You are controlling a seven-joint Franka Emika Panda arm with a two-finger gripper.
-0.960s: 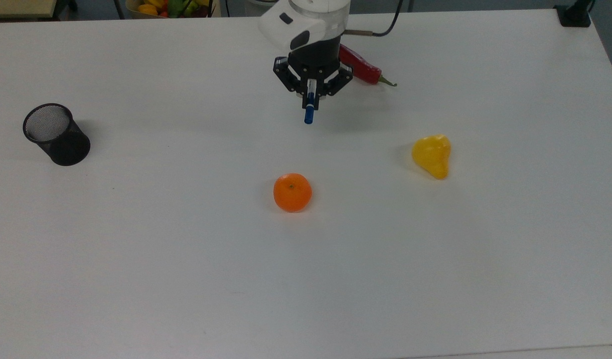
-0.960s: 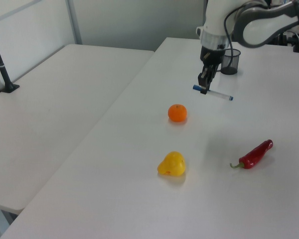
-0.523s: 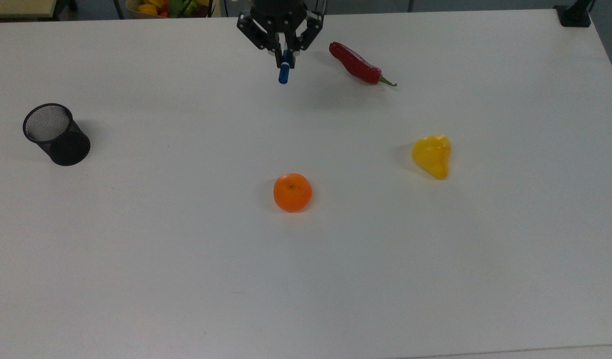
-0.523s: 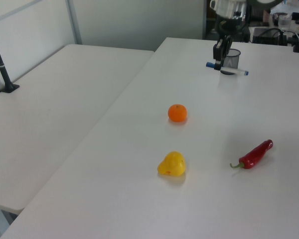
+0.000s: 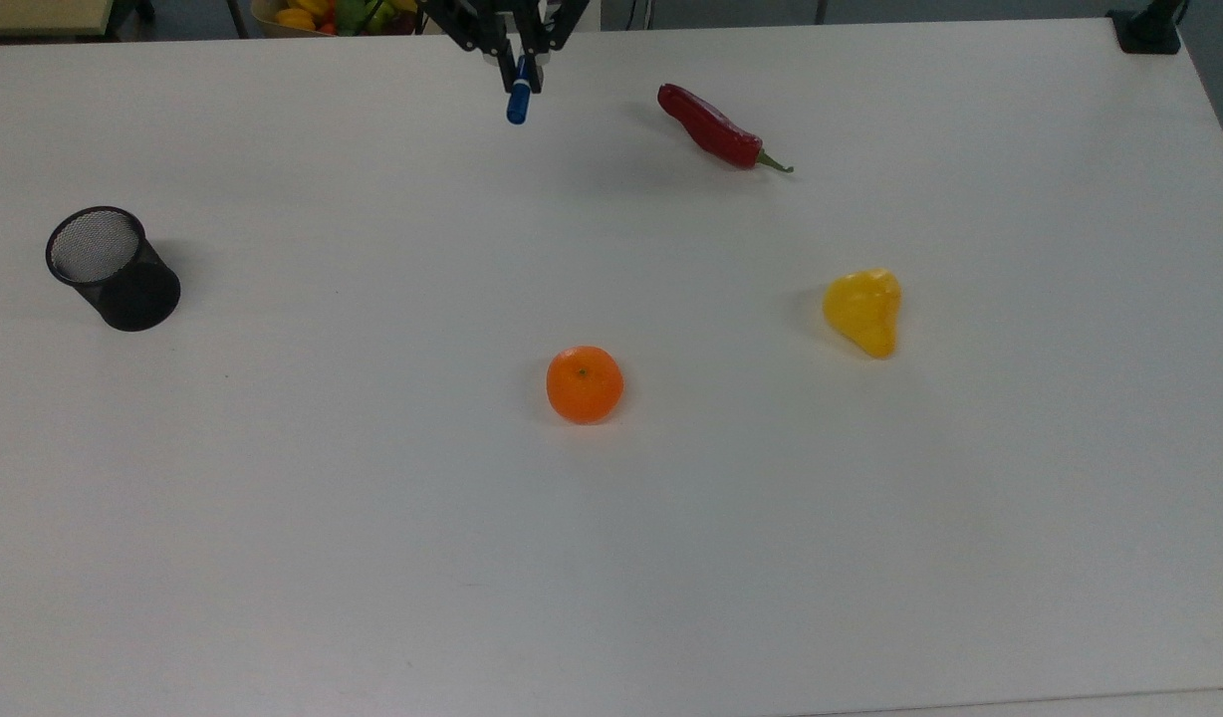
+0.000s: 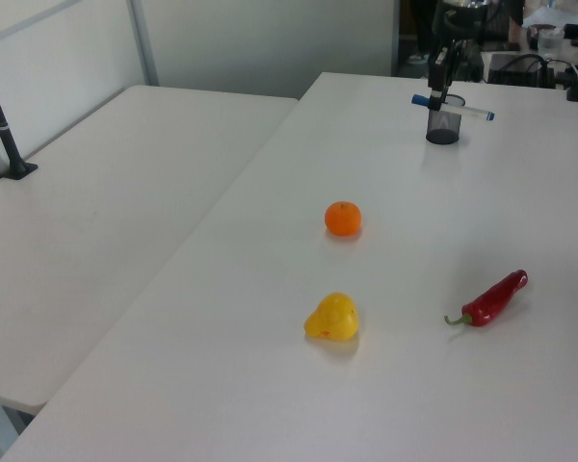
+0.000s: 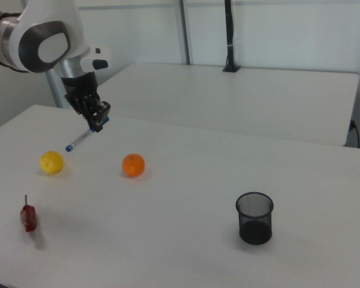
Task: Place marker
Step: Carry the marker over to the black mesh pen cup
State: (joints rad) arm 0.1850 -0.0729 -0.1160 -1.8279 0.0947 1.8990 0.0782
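Carried up and toward the top view's far-left since a second ago, off from beside the chilli [image 5: 716, 127]. Gripper [image 7: 97, 123] now high over the table [image 5: 372, 498], pinched on the marker [image 7: 81, 138] near its capped end. Marker held clear of the table, slanting down and left in the right view, roughly level in the left view, blue cap [image 5: 518, 103] poking out below the fingers. Cup [image 5: 112, 267] well off at the top view's left, upright, mouth open. Orange [image 5: 585, 384] and yellow fruit [image 5: 862, 311] nearer, out of the way. Biggest risk, probably: a long pen gripped off-centre swinging or slipping mid-carry, or meeting the cup's rim sideways and tipping the light mesh over.
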